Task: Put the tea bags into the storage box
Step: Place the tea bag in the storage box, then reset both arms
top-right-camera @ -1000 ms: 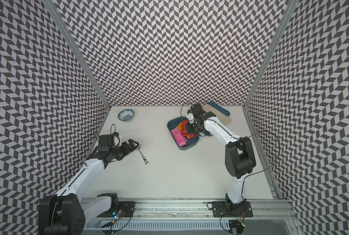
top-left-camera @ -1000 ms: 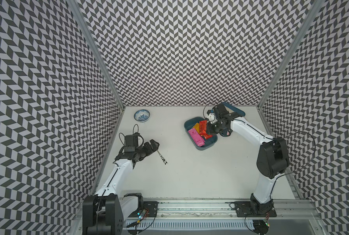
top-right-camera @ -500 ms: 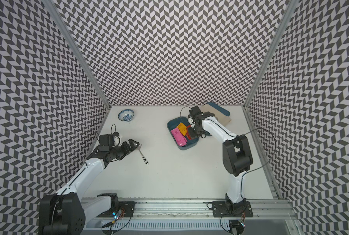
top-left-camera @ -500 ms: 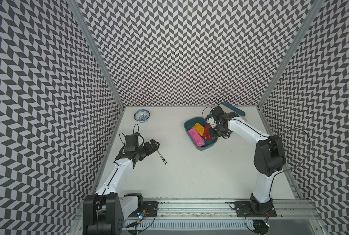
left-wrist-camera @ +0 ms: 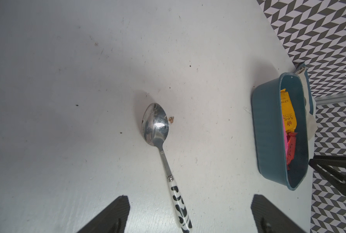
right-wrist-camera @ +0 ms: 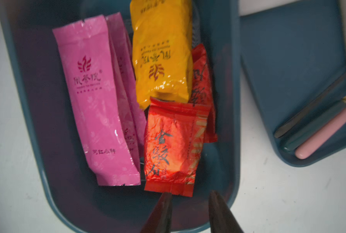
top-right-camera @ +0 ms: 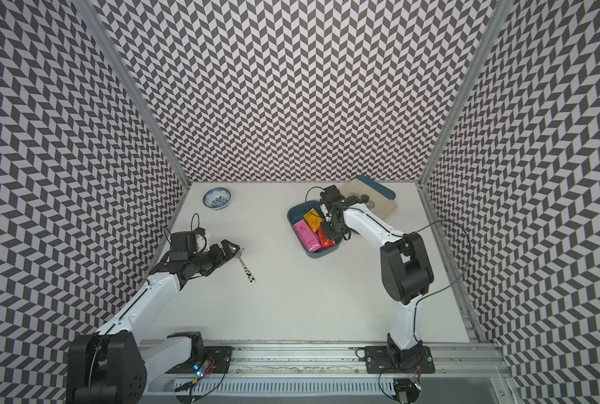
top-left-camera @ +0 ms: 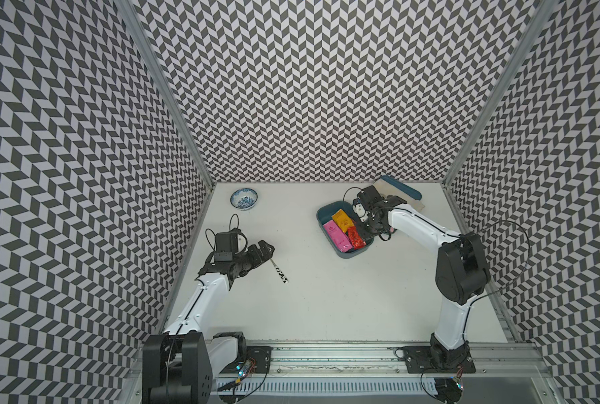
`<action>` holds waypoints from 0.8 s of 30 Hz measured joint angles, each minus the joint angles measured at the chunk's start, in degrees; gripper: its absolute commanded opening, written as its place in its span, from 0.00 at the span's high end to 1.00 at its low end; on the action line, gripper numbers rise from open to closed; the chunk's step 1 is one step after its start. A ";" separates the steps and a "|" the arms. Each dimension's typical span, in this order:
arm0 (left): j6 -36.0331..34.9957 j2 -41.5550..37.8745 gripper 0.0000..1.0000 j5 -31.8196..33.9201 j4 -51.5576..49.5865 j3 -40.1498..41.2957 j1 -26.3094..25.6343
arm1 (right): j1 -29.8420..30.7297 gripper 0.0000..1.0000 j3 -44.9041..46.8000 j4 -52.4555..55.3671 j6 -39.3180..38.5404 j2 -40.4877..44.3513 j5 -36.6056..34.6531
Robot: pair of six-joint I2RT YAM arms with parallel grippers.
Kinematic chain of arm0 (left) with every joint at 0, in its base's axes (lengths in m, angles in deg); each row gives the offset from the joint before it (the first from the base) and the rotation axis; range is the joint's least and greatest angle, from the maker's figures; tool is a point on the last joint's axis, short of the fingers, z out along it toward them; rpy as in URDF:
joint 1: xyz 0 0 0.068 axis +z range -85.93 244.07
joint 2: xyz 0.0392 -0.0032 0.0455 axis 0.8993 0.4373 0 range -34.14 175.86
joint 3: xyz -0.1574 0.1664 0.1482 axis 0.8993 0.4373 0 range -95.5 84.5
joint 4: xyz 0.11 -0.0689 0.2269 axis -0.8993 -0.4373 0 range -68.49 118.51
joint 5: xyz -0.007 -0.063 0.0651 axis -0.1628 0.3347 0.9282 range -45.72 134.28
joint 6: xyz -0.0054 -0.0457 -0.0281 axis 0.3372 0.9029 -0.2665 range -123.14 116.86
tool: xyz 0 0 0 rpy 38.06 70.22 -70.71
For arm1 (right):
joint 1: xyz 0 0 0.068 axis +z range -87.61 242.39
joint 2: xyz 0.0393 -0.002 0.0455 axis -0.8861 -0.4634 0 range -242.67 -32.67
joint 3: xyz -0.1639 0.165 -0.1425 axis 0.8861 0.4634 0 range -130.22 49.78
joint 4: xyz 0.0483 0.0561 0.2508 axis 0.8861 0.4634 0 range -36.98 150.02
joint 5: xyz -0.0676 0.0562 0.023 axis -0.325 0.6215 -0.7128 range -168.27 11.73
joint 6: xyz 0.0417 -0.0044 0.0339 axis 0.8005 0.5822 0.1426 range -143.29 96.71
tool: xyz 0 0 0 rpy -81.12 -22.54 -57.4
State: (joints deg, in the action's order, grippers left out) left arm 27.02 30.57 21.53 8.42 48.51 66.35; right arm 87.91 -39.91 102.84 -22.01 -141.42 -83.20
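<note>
White tabletop [top-left-camera: 326, 297]: rounded storage box [right-wrist-camera: 226, 84] holds seemingly five foil tea bags [right-wrist-camera: 162, 60].

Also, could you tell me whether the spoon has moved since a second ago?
No. Judged against the bowl, the spoon lies at the same spot and the same angle.

Overall light: You get bright, even light on the white bench [top-left-camera: 326, 307] in both top views; shadows are faint.
Shadow: In the left wrist view a soft grey shade crosses the bench beside the spoon [left-wrist-camera: 155, 127].
Glare: The spoon bowl shows you a white highlight; the red tea bag [right-wrist-camera: 172, 149] glows with foil glare.
Dim area: The storage box [right-wrist-camera: 225, 121] interior looks dark.
Blur: Your right wrist view is soft; the right tool [right-wrist-camera: 189, 194] is out of focus.
Distortion: The chevron walls [top-left-camera: 81, 175] bow at the top views' edges.
</note>
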 measured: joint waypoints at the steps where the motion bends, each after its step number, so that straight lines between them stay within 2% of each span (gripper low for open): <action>1: -0.42 -0.04 0.00 0.63 0.11 0.00 0.00 | -0.07 0.63 0.35 -1.29 0.55 0.94 -1.77; 4: -1.68 -0.15 0.00 3.76 1.33 -0.11 0.00 | -0.48 0.61 4.33 -7.89 1.64 6.10 -6.56; 8: -4.24 0.70 0.02 9.01 4.92 -1.42 0.00 | -3.23 0.58 16.31 -22.88 1.86 16.65 -9.44; 11: -8.26 4.46 0.02 13.16 8.15 -4.55 0.00 | -7.26 0.58 26.29 -36.30 2.16 22.34 -9.55; 14: -12.55 8.20 0.01 17.18 14.01 -6.25 0.00 | -12.37 0.58 35.41 -48.63 3.30 24.33 -8.74; 19: -19.39 12.76 0.00 22.47 24.55 -6.01 0.02 | -20.65 0.57 47.50 -63.19 5.77 24.52 -5.62; 24: -24.37 18.01 0.00 26.38 37.75 -2.32 0.02 | -23.02 0.57 53.00 -75.21 6.36 24.06 -4.09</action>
State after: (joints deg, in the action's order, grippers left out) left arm 2.64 48.58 47.92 46.16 46.19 66.37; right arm 64.89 13.09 27.63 -15.65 -117.36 -87.29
